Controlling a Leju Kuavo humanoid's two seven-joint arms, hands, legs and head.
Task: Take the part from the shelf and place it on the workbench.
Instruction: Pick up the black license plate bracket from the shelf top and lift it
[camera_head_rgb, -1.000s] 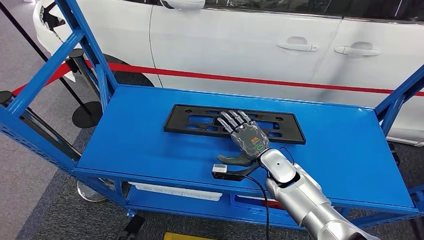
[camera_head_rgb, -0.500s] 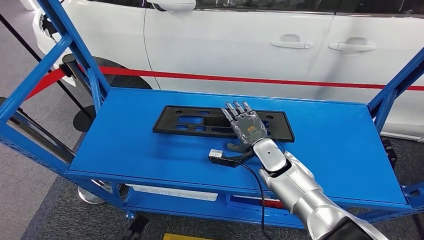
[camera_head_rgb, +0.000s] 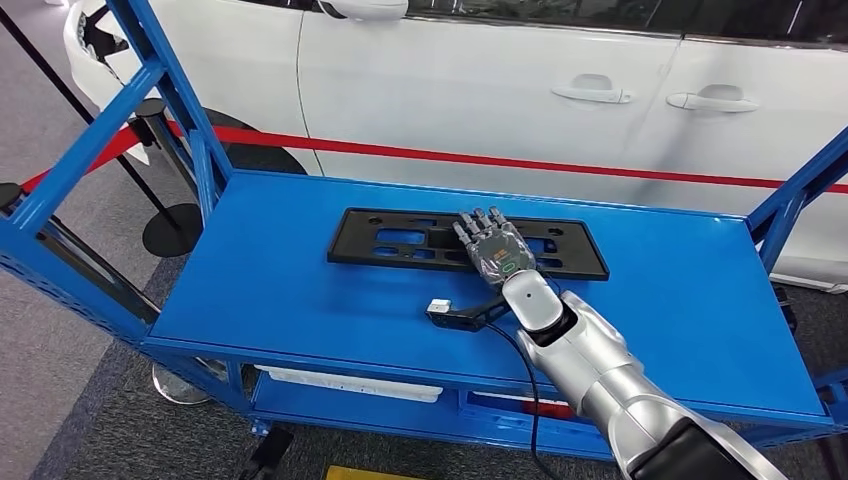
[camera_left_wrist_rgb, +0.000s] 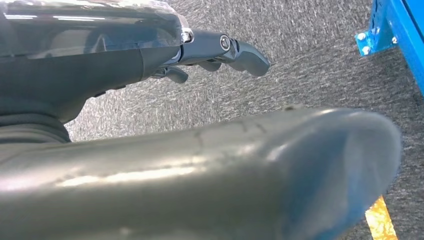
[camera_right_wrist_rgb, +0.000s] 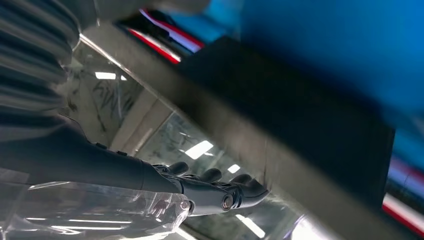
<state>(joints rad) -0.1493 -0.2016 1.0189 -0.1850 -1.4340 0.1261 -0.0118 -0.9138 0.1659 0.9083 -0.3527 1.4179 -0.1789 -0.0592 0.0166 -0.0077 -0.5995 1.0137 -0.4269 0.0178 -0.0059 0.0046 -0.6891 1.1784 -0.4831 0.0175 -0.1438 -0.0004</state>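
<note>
While my right robot hand (camera_head_rgb: 497, 252) has crept farther forward over the last second, its spread fingers now reach toward the far edge of the flat black plastic panel with cut-outs (camera_head_rgb: 410, 238), and I see nothing gripped yet. That panel rests flat on the blue metal shelf (camera_head_rgb: 280, 290), toward its far side, in front of the white car (camera_head_rgb: 480, 80). I judge the reach nearly done and the grasp next; a thin flat piece may resist pickup. My left robot hand (camera_left_wrist_rgb: 220, 50) hangs over grey carpet, fingers loosely extended, holding nothing.
</note>
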